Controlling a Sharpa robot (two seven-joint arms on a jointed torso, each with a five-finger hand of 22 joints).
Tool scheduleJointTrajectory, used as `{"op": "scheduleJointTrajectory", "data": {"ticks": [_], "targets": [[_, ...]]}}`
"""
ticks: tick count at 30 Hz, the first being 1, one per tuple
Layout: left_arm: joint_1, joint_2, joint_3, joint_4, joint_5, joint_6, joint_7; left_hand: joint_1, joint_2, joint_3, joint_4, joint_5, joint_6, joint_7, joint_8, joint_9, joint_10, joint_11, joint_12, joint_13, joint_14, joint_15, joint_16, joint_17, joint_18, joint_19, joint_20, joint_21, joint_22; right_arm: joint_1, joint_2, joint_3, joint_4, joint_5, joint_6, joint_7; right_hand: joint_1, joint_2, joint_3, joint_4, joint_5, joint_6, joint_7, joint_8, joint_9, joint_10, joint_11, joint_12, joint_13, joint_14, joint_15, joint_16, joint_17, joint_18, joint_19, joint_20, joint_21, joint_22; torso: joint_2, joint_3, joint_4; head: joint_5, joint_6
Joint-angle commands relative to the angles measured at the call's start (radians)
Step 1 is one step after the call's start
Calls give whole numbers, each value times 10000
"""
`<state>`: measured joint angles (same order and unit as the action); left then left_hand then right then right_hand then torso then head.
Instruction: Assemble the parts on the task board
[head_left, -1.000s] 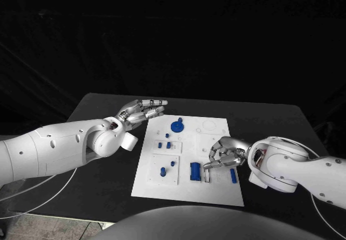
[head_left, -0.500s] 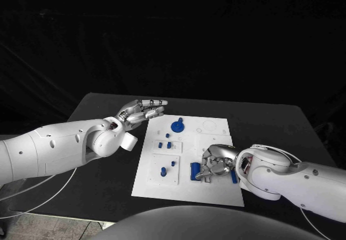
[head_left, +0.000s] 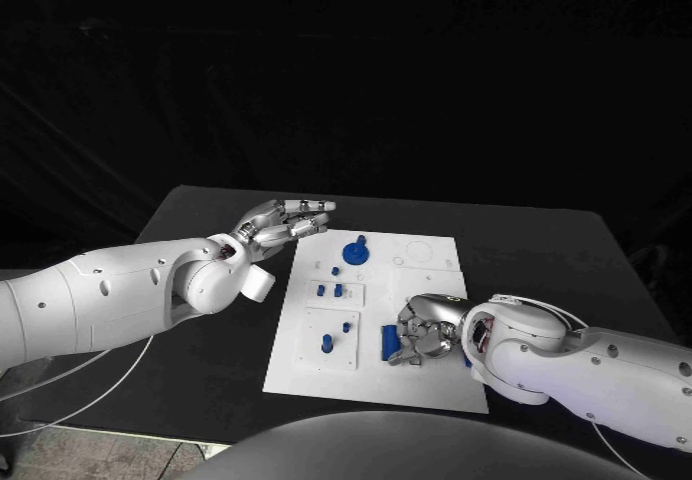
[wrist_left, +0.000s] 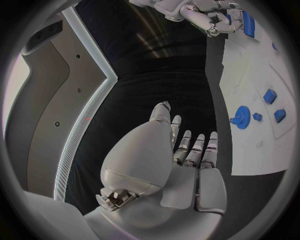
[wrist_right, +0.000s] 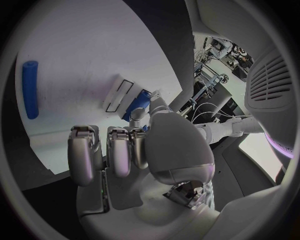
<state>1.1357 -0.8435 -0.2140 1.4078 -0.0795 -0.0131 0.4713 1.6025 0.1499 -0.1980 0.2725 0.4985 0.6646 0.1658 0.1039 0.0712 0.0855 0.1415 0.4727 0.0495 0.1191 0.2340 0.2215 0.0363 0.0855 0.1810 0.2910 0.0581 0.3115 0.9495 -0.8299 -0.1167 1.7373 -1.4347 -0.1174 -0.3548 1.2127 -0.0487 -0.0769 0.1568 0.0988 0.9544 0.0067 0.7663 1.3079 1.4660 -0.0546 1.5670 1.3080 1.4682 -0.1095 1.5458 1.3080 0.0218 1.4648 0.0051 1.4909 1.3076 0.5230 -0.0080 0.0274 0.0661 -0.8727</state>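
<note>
The white task board (head_left: 433, 275) lies in the middle of the black table. On it I see a blue round part with a knob (head_left: 355, 250), small blue pieces (head_left: 330, 290) and a blue block (head_left: 389, 343). My right hand (head_left: 424, 331) hovers well above the board just right of that block, its fingers curled in with nothing seen between them. In the right wrist view its thumb reaches toward the blue block (wrist_right: 138, 106), and a blue rod (wrist_right: 30, 89) lies apart on the board. My left hand (head_left: 289, 216) hangs open, fingers straight, beyond the board's far left corner.
Two more blue pieces (head_left: 327, 343) stand in a raised white plate on the board's near left. The left wrist view shows the board (wrist_left: 250, 65), the blue round part (wrist_left: 241, 120) and my right hand (wrist_left: 206, 15) far off. Bare table surrounds the board.
My right hand has slid left and nearer to me above the board, ending beside the blue block; its arm now covers the blue rod. The left arm has not moved.
</note>
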Motion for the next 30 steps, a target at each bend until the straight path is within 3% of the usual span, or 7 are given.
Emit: {"op": "scheduleJointTrajectory", "data": {"ticks": [1, 4, 7, 14, 21, 27, 30], "targets": [[2, 19, 7, 24, 5, 198, 48, 78, 5, -10, -67, 49, 35, 29, 62, 14, 20, 56, 62, 17, 62, 20, 51, 16, -51, 71, 16, 23, -8, -15, 14, 1, -19, -305, 45, 5, 163, 10, 150, -24, 23, 76, -23, 98, 583, 1048, -62, 38, 2628, 912, -62, -45, 2102, 19, 666, -76, -67, 2316, -1, 0, 3, -7, 1], [2, 19, 7, 24, 5, 200, 41, 78, 5, -10, -67, 49, 35, 29, 62, 14, 20, 56, 62, 17, 62, 20, 51, 16, -51, 71, 16, 23, -8, -17, 9, 1, -28, -326, -87, 44, 286, 56, 286, -49, -1, 203, -28, 315, 624, 1048, -67, 38, 2628, 916, -65, -36, 2117, 17, 670, -79, -61, 2319, 2, 3, 2, -5, 1], [2, 19, 7, 23, 5, 200, 34, 78, 5, -10, -67, 49, 35, 29, 62, 14, 20, 56, 62, 17, 62, 20, 51, 16, -51, 71, 16, 23, -8, -18, 7, 1, -32, -336, -171, 87, 277, 63, 357, 6, -365, 320, -37, 537, 658, 1048, -73, 38, 2628, 922, -71, -21, 2145, 15, 673, -84, -60, 2320, 2, 3, -2, -1, 1], [1, 33, 7, 13, 5, 211, 8, 93, 21, 2, -70, 60, 34, 40, 63, 13, 25, 70, 64, 16, 68, 27, 58, 17, -48, 78, 16, 23, -4, -18, 21, 1, -26, -180, -65, 213, -53, -470, 360, 529, -495, 501, -81, 898, 704, 1048, -112, 38, 2628, 939, -102, 23, 2225, 22, 659, -114, -89, 2313, -3, -3, 2, -27, 1], [1, 44, 7, 4, 4, 232, -21, 99, 24, 5, -73, 64, 29, 44, 63, 12, 26, 75, 58, 15, 72, 30, 64, 18, -46, 83, 16, 24, -1, -18, 25, 1, -23, -40, 136, 369, -205, -864, 67, 1161, -488, 318, -92, 830, 663, 1048, -123, 38, 2628, 977, -114, 123, 2402, 40, 623, -131, -163, 2288, -6, -4, 6, -32, 1], [0, 32, 7, 3, 3, 247, -38, 106, 25, 8, -78, 68, 27, 48, 63, 11, 28, 80, 61, 15, 74, 34, 66, 18, -44, 84, 16, 24, -2, -15, -131, 2, 75, 363, -70, 480, -654, -1139, -445, 1404, -480, -59, -87, 451, 539, 1048, -119, 38, 2628, 971, -111, 112, 2383, 56, 592, -131, -229, 2266, 0, -1, 6, -23, 1], [0, 25, 7, 2, 3, 245, -45, 106, 25, 8, -78, 68, 27, 48, 63, 11, 28, 80, 61, 15, 74, 34, 66, 18, -44, 84, 16, 24, -2, 62, -408, 21, 247, 783, -424, 479, -1521, -1108, -637, 1411, -468, -918, -72, -657, 194, 1048, -108, 38, 2628, 969, -105, 106, 2374, 66, 575, -128, -271, 2252, -1, -4, 0, -13, 1]]}}
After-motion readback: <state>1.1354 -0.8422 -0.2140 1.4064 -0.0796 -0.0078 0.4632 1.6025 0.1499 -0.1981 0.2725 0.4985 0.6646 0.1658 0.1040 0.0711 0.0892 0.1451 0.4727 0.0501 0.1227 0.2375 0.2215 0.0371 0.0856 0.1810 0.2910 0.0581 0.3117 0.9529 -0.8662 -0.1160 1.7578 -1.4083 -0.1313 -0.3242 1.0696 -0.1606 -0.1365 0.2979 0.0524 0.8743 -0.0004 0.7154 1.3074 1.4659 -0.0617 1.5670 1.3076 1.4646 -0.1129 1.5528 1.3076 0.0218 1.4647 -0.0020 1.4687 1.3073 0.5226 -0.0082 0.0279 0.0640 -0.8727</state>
